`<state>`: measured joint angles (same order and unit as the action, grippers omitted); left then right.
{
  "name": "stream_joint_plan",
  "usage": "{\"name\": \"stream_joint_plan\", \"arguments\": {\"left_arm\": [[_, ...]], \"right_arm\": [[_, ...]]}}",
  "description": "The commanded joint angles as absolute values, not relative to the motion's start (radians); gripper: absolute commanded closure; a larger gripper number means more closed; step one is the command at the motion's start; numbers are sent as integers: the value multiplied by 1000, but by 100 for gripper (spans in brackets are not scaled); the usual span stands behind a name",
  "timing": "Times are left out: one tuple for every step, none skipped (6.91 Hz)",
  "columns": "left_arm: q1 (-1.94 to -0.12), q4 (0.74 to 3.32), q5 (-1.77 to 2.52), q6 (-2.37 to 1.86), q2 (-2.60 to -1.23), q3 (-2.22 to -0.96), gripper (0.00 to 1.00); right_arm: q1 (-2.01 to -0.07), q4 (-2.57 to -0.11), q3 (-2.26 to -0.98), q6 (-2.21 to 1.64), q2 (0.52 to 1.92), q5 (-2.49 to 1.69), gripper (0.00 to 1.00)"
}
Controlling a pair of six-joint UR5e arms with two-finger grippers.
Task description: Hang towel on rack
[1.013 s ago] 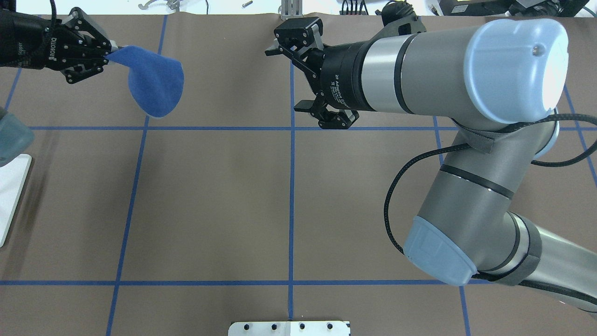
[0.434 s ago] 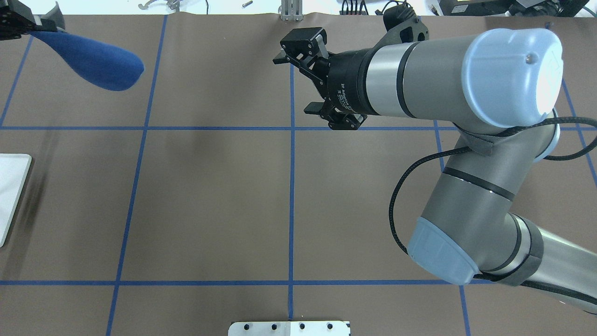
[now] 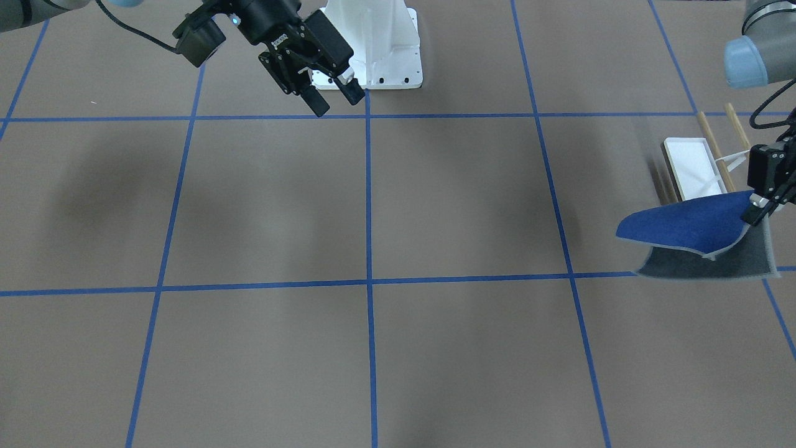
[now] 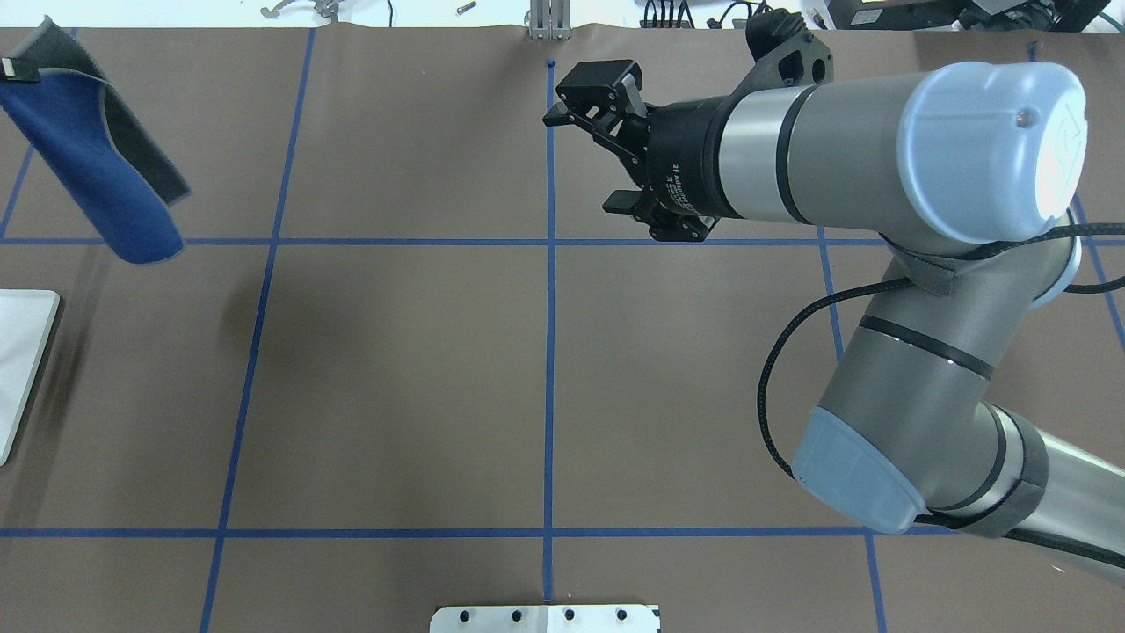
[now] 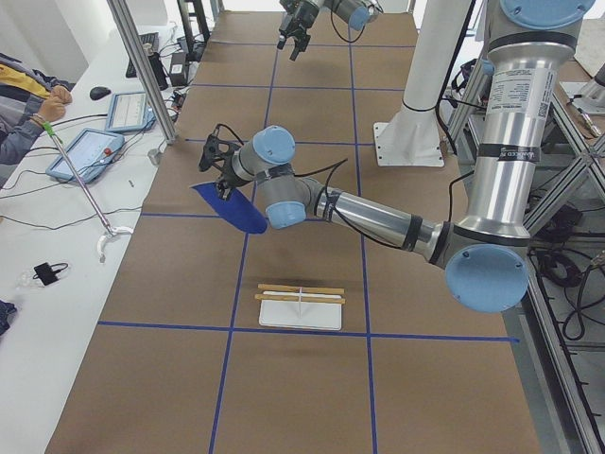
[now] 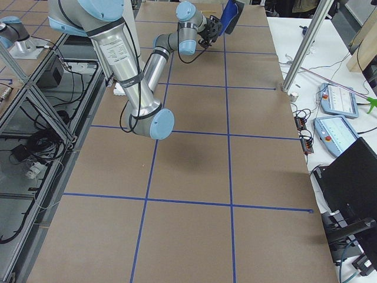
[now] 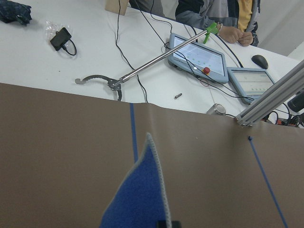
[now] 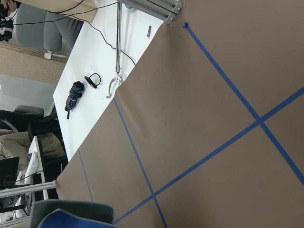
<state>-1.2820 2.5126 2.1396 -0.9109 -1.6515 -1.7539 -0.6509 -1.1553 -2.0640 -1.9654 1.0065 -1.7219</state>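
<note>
The towel [image 3: 684, 223], blue with a grey underside, hangs from one corner in my left gripper [image 3: 754, 213], which is shut on it at the table's left end. It hangs just in front of the rack [image 3: 687, 173], whose white tray and two wooden dowel bars [image 3: 709, 144] stand beside the gripper. In the overhead view the towel [image 4: 97, 176] droops at the far left, and only the tray's edge [image 4: 18, 369] shows. The exterior left view shows the towel [image 5: 234, 208] held above the table, apart from the rack [image 5: 301, 307]. My right gripper [image 4: 583, 159] is open and empty near the table's far middle.
The large white bolted pedestal [image 3: 373, 43] stands at the robot's side of the table. Blue tape lines divide the brown table cover [image 4: 395, 378]. An operators' desk with tablets [image 5: 85, 151] and a metal post [image 5: 142, 66] border the far side.
My left gripper has carried the towel left, to the edge of the overhead view. The towel has swung and now hangs down with its grey underside showing. My right gripper has barely moved.
</note>
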Motion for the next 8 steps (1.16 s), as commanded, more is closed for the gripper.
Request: {"name": "stream_joint_plan", "arguments": {"left_arm": [[-1285, 2517, 2137, -835, -1529, -1798, 100], [-1285, 2520, 2140, -836, -1469, -1825, 100], [-1284, 2522, 2149, -851, -1419, -1851, 100], [-1285, 2528, 2176, -850, -1372, -1862, 100], [-1295, 2533, 2272, -850, -1350, -1862, 100], [-1330, 2531, 2322, -847, -1335, -1858, 100], [-1350, 2530, 2339, -847, -1313, -1850, 100], [-1367, 2525, 2342, -839, -1305, -1832, 100]], "right_arm": [[-657, -1155, -2072, -1940, 1042, -1714, 0], [-657, -1155, -2071, -1940, 1043, -1709, 0], [-657, -1155, -2074, -1942, 1043, -1704, 0], [-670, -1164, -2083, -1941, 1060, -1710, 0], [-689, -1167, -2112, -1921, 1130, -1723, 0], [-715, -1196, -2149, -1851, 1213, -1726, 0], [-745, -1345, -2202, -1709, 1238, -1726, 0], [-773, -1477, -2257, -1584, 1242, -1724, 0]]}}
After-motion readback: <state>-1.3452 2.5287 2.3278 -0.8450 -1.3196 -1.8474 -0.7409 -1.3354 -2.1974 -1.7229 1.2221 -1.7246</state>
